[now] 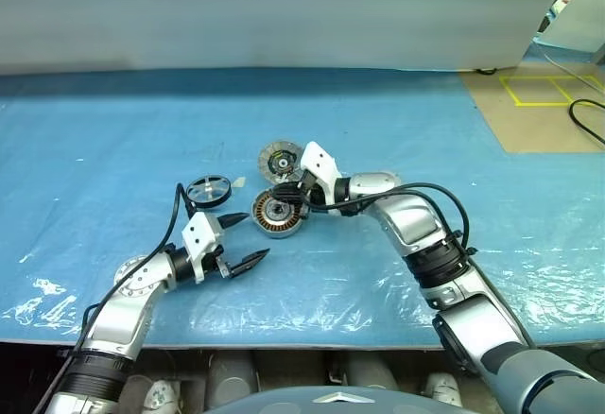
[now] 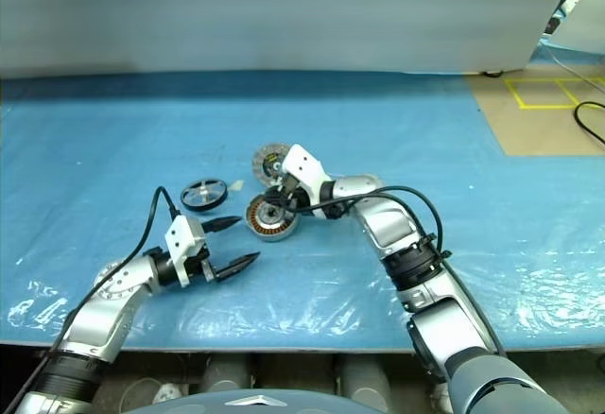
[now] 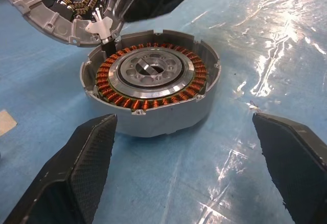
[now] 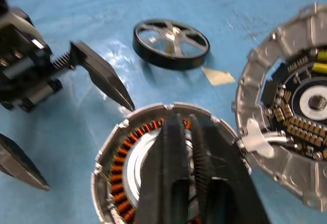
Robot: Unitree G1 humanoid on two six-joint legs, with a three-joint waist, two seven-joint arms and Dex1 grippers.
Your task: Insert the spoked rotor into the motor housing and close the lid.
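The motor housing (image 1: pixel 279 214) lies open on the blue table (image 1: pixel 113 149), its lid (image 1: pixel 281 160) folded back on the far side, while the spoked rotor (image 1: pixel 209 190) waits to its left, the right tool (image 4: pixel 190 132) hangs pressed together over the windings, probably to steady the case, and the left tool (image 1: pixel 242 239) is spread just near it, ready.

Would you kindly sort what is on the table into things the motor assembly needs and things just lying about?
Needed:
- spoked rotor, lying apart from the housing
- motor housing, open, windings showing
- lid, flipped open beside the housing

Lying about:
- small pale scrap by the rotor
- blue table cover
- cable on the floor
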